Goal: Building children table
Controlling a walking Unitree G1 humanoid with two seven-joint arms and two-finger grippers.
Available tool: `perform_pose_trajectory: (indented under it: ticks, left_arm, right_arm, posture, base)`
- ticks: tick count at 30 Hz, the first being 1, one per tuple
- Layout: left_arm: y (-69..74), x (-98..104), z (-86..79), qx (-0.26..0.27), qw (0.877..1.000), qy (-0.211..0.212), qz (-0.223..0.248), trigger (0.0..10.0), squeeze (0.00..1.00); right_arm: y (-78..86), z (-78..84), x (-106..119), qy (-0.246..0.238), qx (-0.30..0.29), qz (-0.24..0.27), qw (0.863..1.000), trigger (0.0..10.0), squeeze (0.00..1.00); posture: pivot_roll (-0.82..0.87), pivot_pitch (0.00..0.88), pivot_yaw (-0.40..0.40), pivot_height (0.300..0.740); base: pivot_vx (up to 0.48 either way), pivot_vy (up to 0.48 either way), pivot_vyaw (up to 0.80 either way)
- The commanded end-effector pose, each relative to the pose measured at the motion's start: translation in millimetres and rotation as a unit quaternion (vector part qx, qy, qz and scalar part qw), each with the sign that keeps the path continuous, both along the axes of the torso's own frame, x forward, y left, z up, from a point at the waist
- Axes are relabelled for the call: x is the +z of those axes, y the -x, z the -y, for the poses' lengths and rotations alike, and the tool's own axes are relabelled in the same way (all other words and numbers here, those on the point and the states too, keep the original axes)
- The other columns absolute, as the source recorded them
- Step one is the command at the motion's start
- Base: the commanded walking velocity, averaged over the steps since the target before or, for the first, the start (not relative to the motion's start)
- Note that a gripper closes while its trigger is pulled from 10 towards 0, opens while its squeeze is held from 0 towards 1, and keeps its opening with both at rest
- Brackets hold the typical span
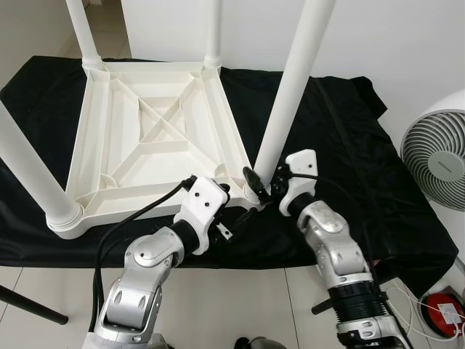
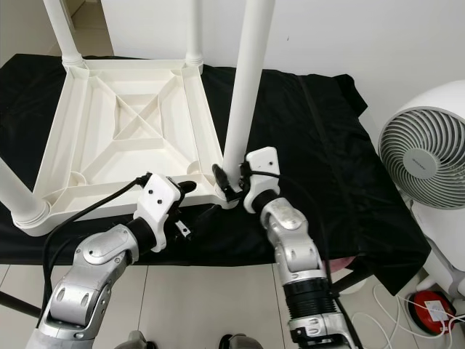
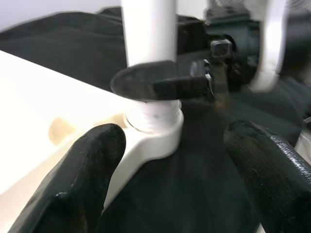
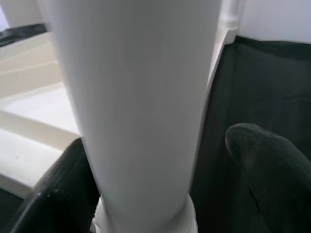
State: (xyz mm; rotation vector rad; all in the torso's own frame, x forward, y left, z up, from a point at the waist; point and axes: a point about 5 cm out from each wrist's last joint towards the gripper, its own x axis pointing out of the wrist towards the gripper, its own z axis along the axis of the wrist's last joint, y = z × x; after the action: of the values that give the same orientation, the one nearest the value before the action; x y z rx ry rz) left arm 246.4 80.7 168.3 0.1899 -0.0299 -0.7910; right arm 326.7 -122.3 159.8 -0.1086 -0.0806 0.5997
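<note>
Smooth white plastic on matt black cloth

I see the upturned children's table point(image 1: 152, 131) and its leg point(image 1: 290, 94) as smooth, faintly glossy plastic; the cloth point(image 1: 341, 145) looks matt and creased, my arms point(image 1: 338, 247) brushed silver metal.
</note>
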Motion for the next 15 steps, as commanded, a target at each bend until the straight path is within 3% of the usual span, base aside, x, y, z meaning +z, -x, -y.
perform_pose_trajectory:
  ticks: [1,8,12,15]
  left_arm:
    - [0.5,-4.3,-1.6,0.019,1.000,-0.001,-0.010,10.0,0.00]
    - [0.3,-4.6,-2.8,0.019,1.000,-0.004,-0.010,10.0,0.00]
    - [-0.5,-3.2,-2.6,0.018,1.000,-0.004,-0.007,10.0,0.00]
    - [-0.7,-2.7,-2.3,0.018,1.000,-0.004,-0.006,10.0,0.00]
  right_arm:
    - [-2.5,3.0,-4.1,0.004,0.024,-0.006,1.000,10.0,0.00]
    - [-4.3,0.1,-5.9,0.025,0.071,-0.005,0.997,10.0,0.00]
    - [-10.9,-8.2,-10.2,0.069,0.132,-0.008,0.989,10.0,0.00]
    - [-13.3,-10.7,-10.1,0.075,0.147,-0.010,0.986,10.0,0.00]
  posture:
    - [-0.02,0.075,-0.026,0.740]
    - [-0.02,0.067,-0.023,0.740]
    - [-0.01,0.055,-0.024,0.740]
    - [-0.01,0.054,-0.024,0.740]
  base:
    - [0.000,0.000,0.00]
    - [0.000,0.000,0.00]
    - [0.000,0.000,0.00]
    - [0.000,0.000,0.00]
